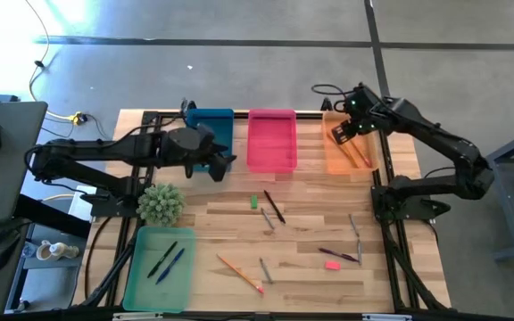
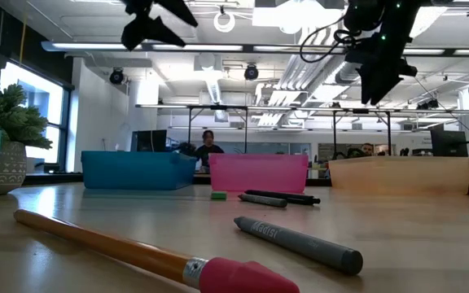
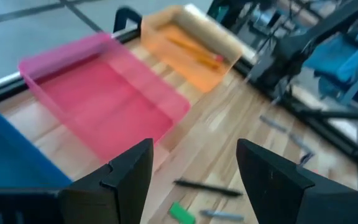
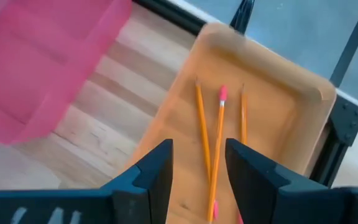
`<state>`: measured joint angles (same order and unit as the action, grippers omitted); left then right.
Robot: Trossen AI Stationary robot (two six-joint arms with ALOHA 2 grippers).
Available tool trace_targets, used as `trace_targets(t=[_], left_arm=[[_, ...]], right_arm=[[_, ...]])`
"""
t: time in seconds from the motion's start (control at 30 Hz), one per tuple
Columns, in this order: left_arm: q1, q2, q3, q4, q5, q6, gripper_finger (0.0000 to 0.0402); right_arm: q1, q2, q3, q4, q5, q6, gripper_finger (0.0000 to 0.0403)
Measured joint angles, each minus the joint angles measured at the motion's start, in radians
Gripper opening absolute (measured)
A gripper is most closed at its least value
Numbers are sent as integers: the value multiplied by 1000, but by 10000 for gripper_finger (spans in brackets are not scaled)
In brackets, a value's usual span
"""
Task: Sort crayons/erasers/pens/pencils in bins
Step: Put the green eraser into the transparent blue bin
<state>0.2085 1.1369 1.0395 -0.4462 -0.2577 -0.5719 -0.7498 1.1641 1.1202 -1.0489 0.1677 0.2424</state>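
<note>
My left gripper (image 1: 226,165) (image 3: 194,155) hangs open above the near right corner of the blue bin (image 1: 209,125), with nothing between its fingers. My right gripper (image 1: 340,135) (image 4: 199,152) hovers open over the orange bin (image 1: 333,162), where three pencils (image 4: 219,134) lie flat on the floor. The pink bin (image 1: 271,143) stands between those two. The green bin (image 1: 145,276) at the near left holds two pens (image 1: 168,260). Loose on the table lie a green eraser (image 1: 253,201), a black pen (image 1: 275,208), a pink eraser (image 1: 332,264), a pencil (image 1: 239,274) and several grey crayons (image 1: 356,225).
A potted plant (image 1: 161,203) stands at the left, between the blue and green bins. The black frame rail (image 1: 310,113) runs behind the bins. People sit in the room beyond the table in the low view.
</note>
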Motion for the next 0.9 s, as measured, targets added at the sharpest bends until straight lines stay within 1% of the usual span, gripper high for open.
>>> trace_targets(t=[0.2, 0.37, 0.47, 0.73, 0.9], left_arm=[[0, 11, 75, -12, -20, -3, 218], [2, 47, 148, -92, -51, -29, 218], [2, 84, 176, -141, -70, -81, 218], [-2, 216, 178, -199, -59, -226, 218], [-27, 302, 178, -220, -14, -247, 218]], right_arm=[[0, 0, 6, 14, 3, 2, 138], [0, 0, 6, 28, 13, 21, 138], [0, 0, 6, 28, 27, 49, 138], [0, 0, 6, 11, 25, 109, 138], [0, 0, 6, 11, 25, 123, 138]])
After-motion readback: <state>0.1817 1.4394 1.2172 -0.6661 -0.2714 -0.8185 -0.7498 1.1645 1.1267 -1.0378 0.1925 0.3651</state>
